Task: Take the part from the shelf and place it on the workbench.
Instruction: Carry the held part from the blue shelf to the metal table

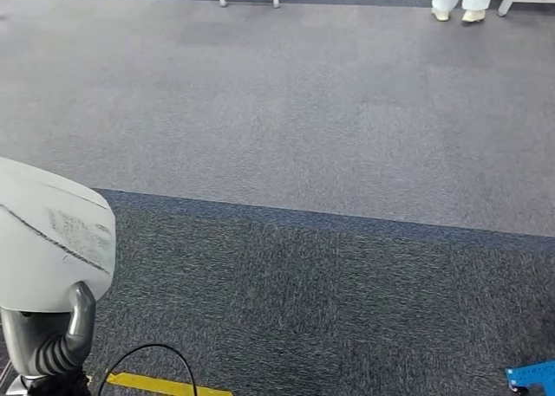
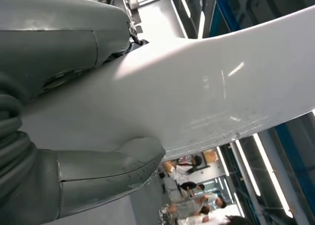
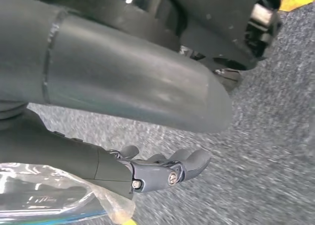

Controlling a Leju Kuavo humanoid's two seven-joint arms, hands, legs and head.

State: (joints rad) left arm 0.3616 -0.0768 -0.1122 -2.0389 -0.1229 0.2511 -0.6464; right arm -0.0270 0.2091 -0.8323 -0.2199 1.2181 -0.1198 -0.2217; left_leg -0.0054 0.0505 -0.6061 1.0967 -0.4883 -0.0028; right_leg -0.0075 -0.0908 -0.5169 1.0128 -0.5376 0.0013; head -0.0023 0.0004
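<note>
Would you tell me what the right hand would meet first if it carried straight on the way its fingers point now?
Most likely the grey carpet. In the right wrist view the right hand hangs with its fingers extended over bare carpet, with nothing between. A clear plastic bag lies beside the hand. Depth is unclear.

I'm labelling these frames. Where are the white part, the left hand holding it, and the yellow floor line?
White part point(image 1: 46, 231): head view, its broad upper face.
Left hand point(image 2: 85, 178): left wrist view, the grey thumb against the part.
Yellow floor line point(image 1: 164, 385): head view, mid-stripe.
</note>
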